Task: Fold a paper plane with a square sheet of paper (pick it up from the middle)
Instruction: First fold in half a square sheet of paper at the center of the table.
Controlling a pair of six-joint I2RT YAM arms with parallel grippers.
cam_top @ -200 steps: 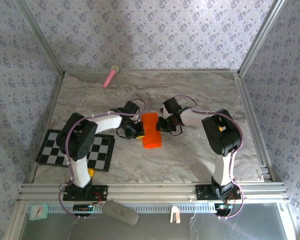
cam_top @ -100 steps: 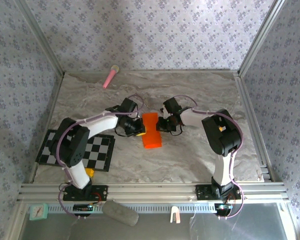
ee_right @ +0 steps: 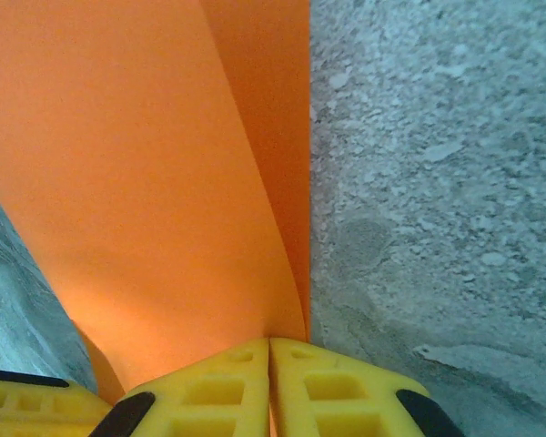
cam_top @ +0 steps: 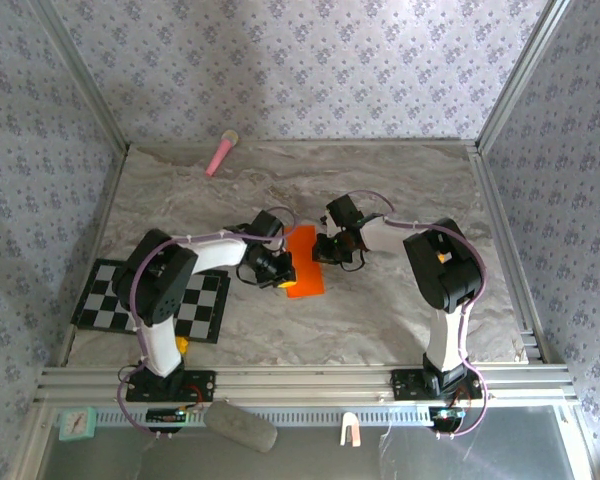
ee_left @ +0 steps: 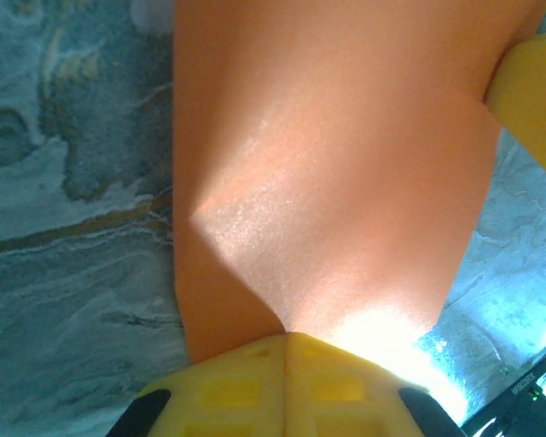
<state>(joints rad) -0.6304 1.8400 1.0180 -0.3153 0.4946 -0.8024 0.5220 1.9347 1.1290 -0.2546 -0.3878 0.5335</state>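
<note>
Folding step, mid-crease. Top view: the paper (cam_top: 302,262) lay near the centre of the table (cam_top: 400,190) as a tilted orange strip. Left gripper (cam_top: 278,272) pressed its 8 o'clock edge and right gripper (cam_top: 323,250) its 2 o'clock edge. Both arms were bent inward with wrists low.

Left wrist view: yellow fingers (ee_left: 227,387) were pressed on the paper at 6 o'clock, and the sheet bulged.

Right wrist view: fingers (ee_right: 209,382) were pressed on two layers at 6 o'clock, with the flap folded over.

Next move likely calls for the left gripper to keep pressing the crease while the right holds the paper still.
</note>
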